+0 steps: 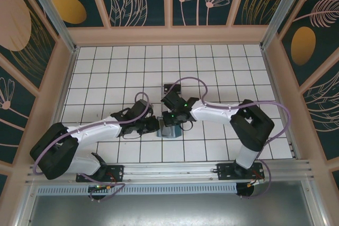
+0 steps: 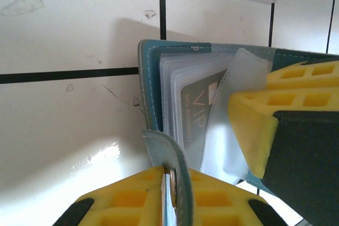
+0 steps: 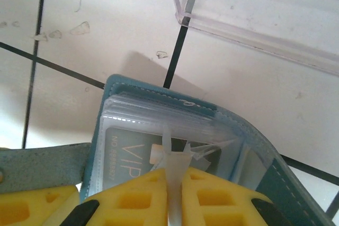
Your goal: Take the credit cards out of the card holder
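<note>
The teal card holder (image 1: 170, 132) lies open on the tiled floor between both arms. My left gripper (image 2: 170, 175) is shut on its teal snap strap (image 2: 168, 149). My right gripper (image 3: 175, 175) is shut on a crumpled clear plastic sleeve (image 3: 176, 154) of the card holder (image 3: 159, 96). A dark grey credit card marked VIP (image 3: 127, 149) sits inside the clear sleeves, just beyond the right fingertips. The same card (image 2: 198, 104) lies in the stack of sleeves in the left wrist view, beside a yellow right finger (image 2: 286, 109). Any other credit cards are hidden in the sleeves.
A clear plastic box (image 1: 170, 87) stands just beyond the card holder, with its edge (image 3: 254, 19) close above the card holder in the right wrist view. White tiles (image 1: 116, 67) with dark joints spread around, bounded by the enclosure's walls (image 1: 63, 78).
</note>
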`<state>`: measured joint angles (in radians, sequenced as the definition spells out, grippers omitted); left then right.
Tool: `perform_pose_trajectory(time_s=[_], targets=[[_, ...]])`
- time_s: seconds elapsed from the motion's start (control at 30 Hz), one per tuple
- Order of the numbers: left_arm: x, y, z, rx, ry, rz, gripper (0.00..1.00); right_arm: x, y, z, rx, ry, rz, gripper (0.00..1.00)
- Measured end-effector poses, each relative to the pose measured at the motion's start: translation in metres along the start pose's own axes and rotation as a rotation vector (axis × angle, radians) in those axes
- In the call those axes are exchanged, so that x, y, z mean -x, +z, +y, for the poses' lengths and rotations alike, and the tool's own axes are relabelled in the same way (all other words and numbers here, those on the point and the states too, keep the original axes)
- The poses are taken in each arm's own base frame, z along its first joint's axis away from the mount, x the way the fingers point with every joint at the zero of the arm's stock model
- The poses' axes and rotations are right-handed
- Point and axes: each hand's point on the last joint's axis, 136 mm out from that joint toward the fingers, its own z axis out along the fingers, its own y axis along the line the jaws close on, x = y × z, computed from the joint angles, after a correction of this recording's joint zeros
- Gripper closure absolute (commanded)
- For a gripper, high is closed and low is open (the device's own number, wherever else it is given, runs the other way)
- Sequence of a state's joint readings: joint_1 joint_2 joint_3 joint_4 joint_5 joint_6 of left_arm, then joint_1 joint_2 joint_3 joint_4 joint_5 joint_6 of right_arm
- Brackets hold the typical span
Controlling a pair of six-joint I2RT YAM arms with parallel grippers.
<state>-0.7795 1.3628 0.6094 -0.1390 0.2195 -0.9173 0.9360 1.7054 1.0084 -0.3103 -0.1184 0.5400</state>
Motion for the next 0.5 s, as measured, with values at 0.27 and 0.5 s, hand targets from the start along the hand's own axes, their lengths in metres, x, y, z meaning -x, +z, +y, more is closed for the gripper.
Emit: perform_pose_trajectory(time_s=[0.27, 0.5], targets=[[-0.001, 0.002, 0.004, 0.049, -0.008, 0.031, 0.86, -0.006, -0.003, -0.001, 0.130, 0.050, -0.040, 0.87], [0.020, -0.016, -0.012, 0.050, 0.011, -0.046, 0.84, 0.001, -0.004, 0.002, 0.179, 0.065, -0.066, 0.87]])
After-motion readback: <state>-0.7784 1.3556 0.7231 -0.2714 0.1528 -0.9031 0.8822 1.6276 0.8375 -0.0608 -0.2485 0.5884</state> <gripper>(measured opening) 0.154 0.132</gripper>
